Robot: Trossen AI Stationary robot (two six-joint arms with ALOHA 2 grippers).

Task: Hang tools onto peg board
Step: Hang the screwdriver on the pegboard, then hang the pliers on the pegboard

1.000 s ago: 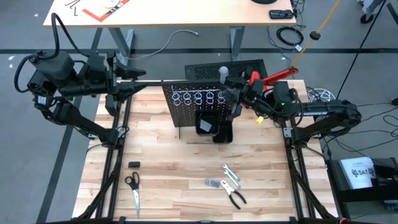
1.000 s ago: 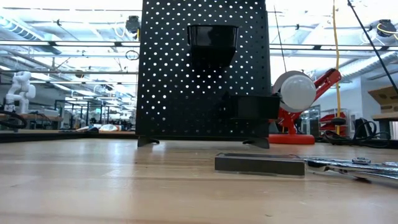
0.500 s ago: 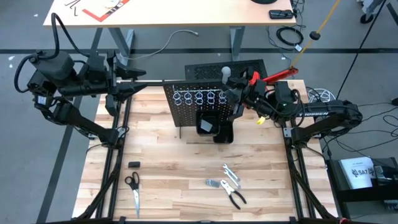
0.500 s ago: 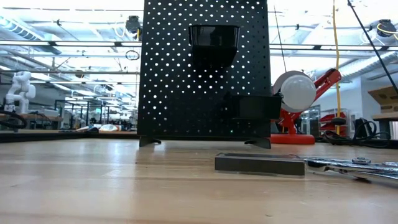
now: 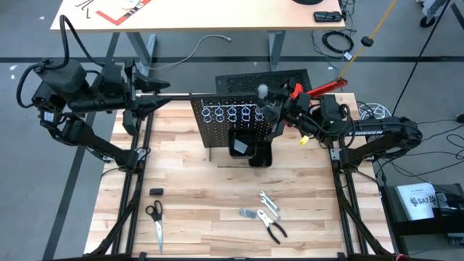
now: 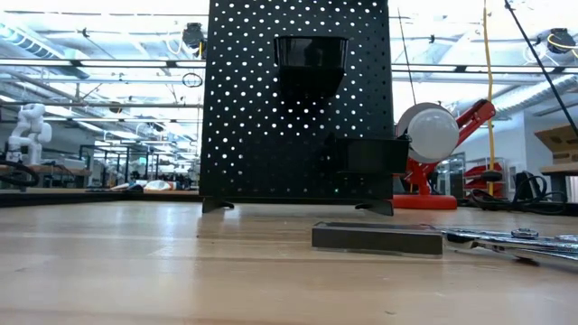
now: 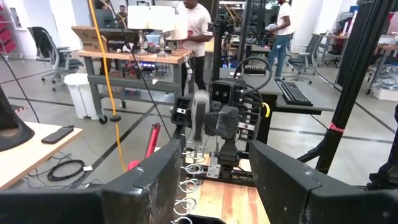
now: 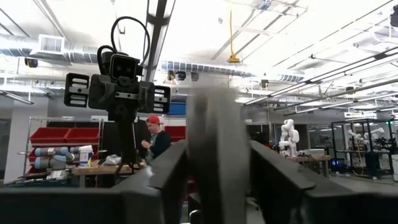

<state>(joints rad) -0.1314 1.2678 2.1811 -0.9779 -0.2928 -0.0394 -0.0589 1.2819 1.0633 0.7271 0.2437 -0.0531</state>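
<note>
Two arms we see, right gripper (image 5: 270,110) at peg board (image 5: 228,123) rings w/ pale-handled tool (image 5: 262,90) between fingers, grip state unclear, left gripper (image 5: 163,90) fingers wide, off worktop (image 5: 217,203).

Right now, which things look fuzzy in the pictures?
Right wrist view: the pale handle between the right gripper's fingers is smeared. Left wrist view: that handle blurs too. Low view: the peg board is sharp, with light through its holes.

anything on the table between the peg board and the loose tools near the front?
Bare wood in the high view between the peg board and the pliers. The low view adds only a flat grey bar before the board.
</note>
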